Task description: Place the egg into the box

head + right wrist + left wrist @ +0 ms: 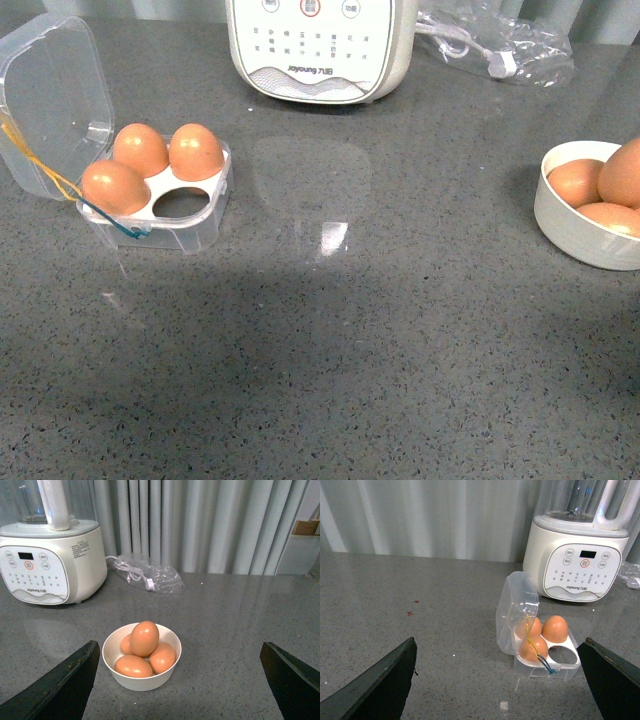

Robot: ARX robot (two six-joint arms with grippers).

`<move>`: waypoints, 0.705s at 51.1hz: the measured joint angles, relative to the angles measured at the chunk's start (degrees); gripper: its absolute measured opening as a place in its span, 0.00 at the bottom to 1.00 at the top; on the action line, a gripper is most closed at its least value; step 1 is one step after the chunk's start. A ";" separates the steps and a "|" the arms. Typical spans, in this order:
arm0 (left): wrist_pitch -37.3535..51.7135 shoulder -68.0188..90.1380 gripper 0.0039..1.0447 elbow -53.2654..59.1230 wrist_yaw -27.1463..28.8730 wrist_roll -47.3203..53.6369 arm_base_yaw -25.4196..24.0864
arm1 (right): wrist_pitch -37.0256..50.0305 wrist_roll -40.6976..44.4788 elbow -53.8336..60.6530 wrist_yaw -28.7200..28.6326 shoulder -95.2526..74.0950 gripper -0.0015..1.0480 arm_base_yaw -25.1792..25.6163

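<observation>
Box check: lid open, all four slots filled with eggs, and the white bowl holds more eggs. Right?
Not quite. Only three slots of the box are filled; one slot is empty, as the front view shows. The lid is open and the white bowl holds more eggs.
</observation>
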State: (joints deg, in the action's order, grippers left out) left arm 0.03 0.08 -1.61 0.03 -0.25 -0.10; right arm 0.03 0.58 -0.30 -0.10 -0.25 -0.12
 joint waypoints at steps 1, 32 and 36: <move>0.00 0.00 0.94 0.00 0.02 0.00 0.00 | 0.00 0.00 0.00 0.00 0.00 0.93 0.00; 0.00 0.00 0.94 0.00 0.00 0.00 0.00 | 0.00 0.00 0.00 0.00 0.00 0.93 0.00; 0.00 0.00 0.94 0.00 0.00 0.00 0.00 | 0.00 0.00 0.00 0.00 0.00 0.93 0.00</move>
State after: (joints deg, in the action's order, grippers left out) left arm 0.03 0.08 -1.61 0.03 -0.25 -0.10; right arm 0.03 0.58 -0.30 -0.10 -0.25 -0.12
